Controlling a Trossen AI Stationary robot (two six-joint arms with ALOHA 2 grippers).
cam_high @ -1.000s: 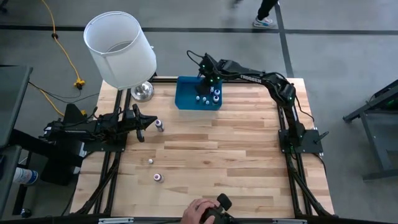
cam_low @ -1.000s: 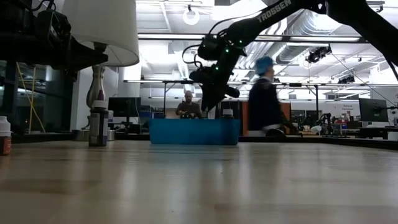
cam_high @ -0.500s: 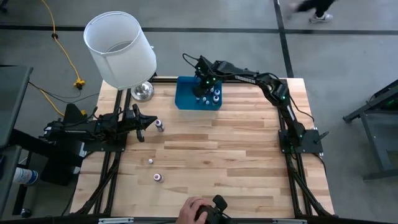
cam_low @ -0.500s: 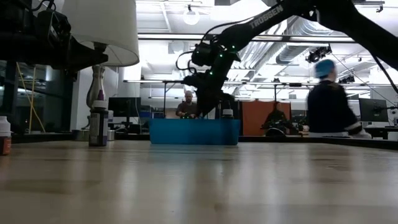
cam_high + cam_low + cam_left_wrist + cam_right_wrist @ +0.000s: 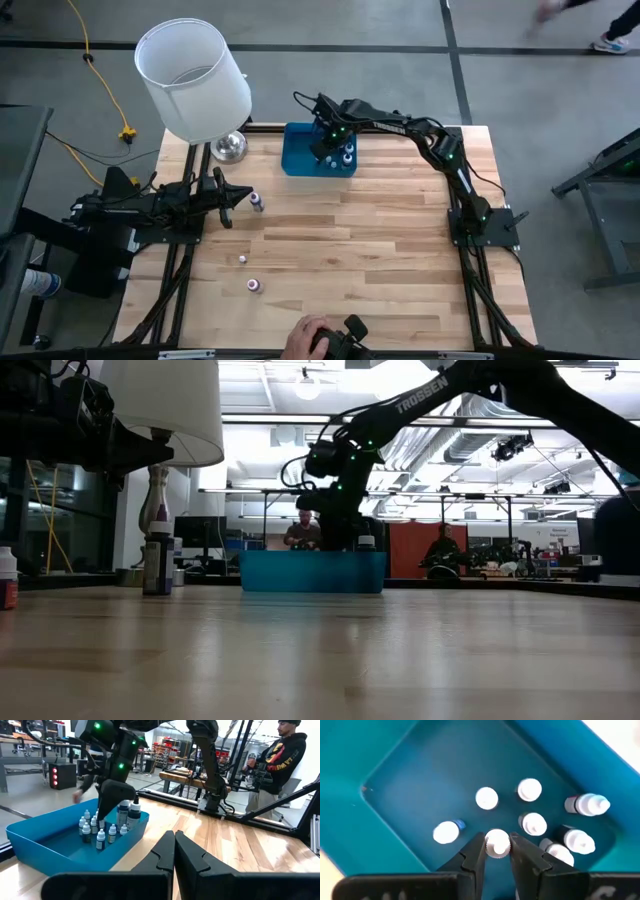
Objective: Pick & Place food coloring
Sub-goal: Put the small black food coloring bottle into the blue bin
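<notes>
Food coloring bottles [image 5: 486, 798] are grouped upright inside the blue bin [image 5: 298, 152], which sits at the far edge of the table [image 5: 380, 260], near its middle. In the right wrist view, white caps are seen clustered toward one corner of the bin floor. One white-capped bottle [image 5: 497, 843] is clamped between the two fingers of the right gripper [image 5: 497, 851], which is lowered into the bin among the others; the held bottle stands just beside its neighbours. In the left wrist view, the same gripper [image 5: 106, 807] is seen reaching down over the cluster, with two larger dark bottles [image 5: 129, 814] at the bin's side.

Three further bottles are left on the bare table: a dark-bodied one [image 5: 257, 202] near the left edge, just beside the left gripper [image 5: 238, 198]; a small white one [image 5: 242, 259] nearer the front; and a purple-and-white one [image 5: 254, 285] closer still to the front edge.

Left gripper is parked at the table's left edge, fingers [image 5: 172, 851] pressed together, nothing held.

A white lampshade [image 5: 192, 80] on a shiny metal base [image 5: 229, 147] is noted at the far left corner. A person's hand [image 5: 308, 336] on a dark device is seen at the front edge. Another person [image 5: 272, 762] is seen standing beyond the table in the left wrist view.
</notes>
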